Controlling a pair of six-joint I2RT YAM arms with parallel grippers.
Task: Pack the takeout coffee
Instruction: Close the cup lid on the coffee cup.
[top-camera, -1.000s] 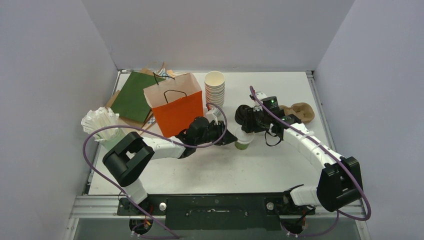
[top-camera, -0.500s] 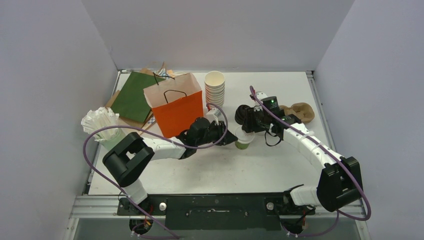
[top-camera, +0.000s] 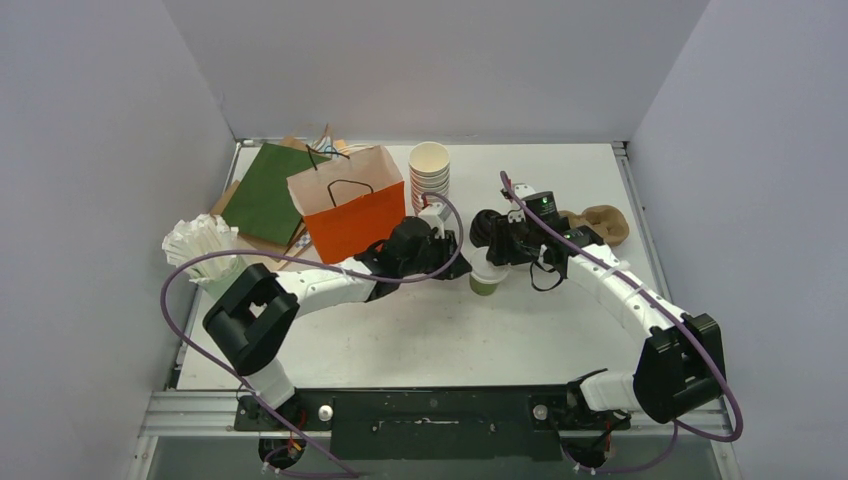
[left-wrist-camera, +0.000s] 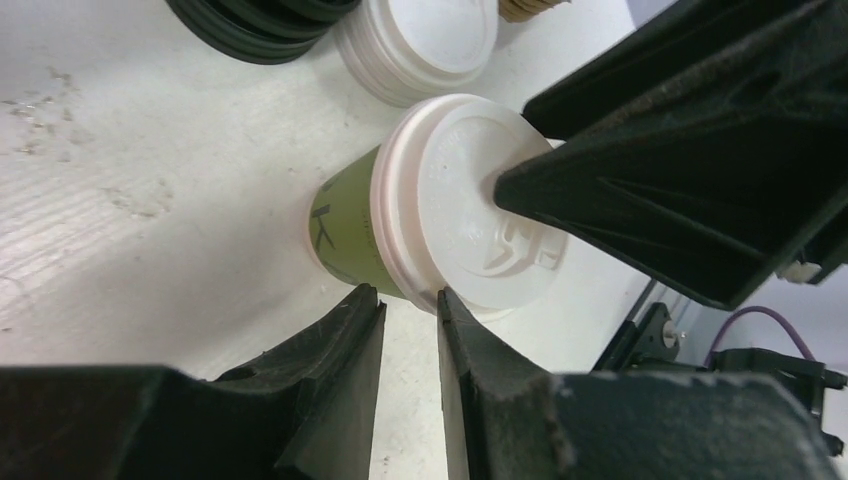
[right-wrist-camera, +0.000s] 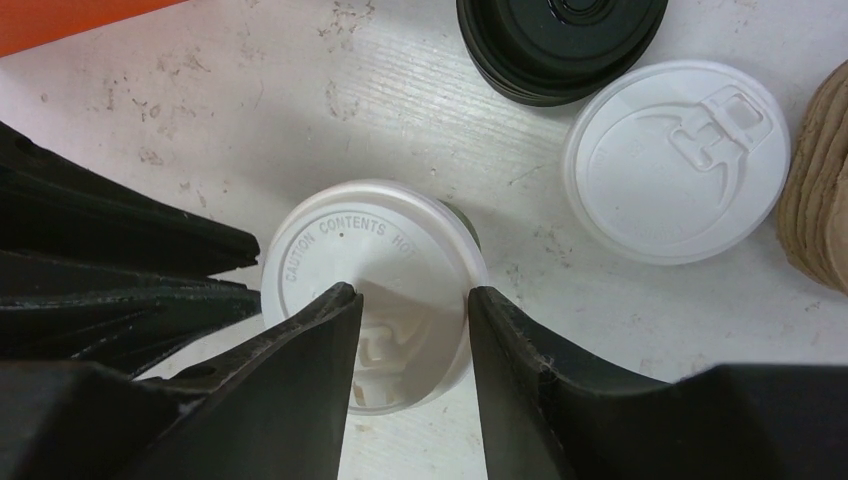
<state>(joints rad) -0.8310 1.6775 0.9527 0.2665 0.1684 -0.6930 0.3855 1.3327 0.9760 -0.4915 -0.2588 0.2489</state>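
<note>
One takeout coffee stands near the table's middle: an olive-green cup (top-camera: 487, 286) with a white lid (right-wrist-camera: 370, 260). The left wrist view shows its green side (left-wrist-camera: 345, 225). My right gripper (top-camera: 491, 258) hangs right over it, jaws open and holding nothing (right-wrist-camera: 410, 295), with one fingertip (left-wrist-camera: 520, 185) resting on the lid's top. My left gripper (top-camera: 458, 258) is just left of the cup. Its jaws stand narrowly open and empty (left-wrist-camera: 410, 300), with one fingertip (left-wrist-camera: 447, 300) at the lid's rim.
An upright orange paper bag (top-camera: 355, 215) stands left of the cup, with a flat green bag (top-camera: 268, 193) behind it. A stack of lidless white cups (top-camera: 430, 175), loose black lids (right-wrist-camera: 560, 40), loose white lids (right-wrist-camera: 675, 160), brown sleeves (top-camera: 600, 222) and a bundle of white straws (top-camera: 200, 250) are nearby.
My left gripper has shifted slightly but is still at the cup's side. The cup and my right gripper have stayed in place.
</note>
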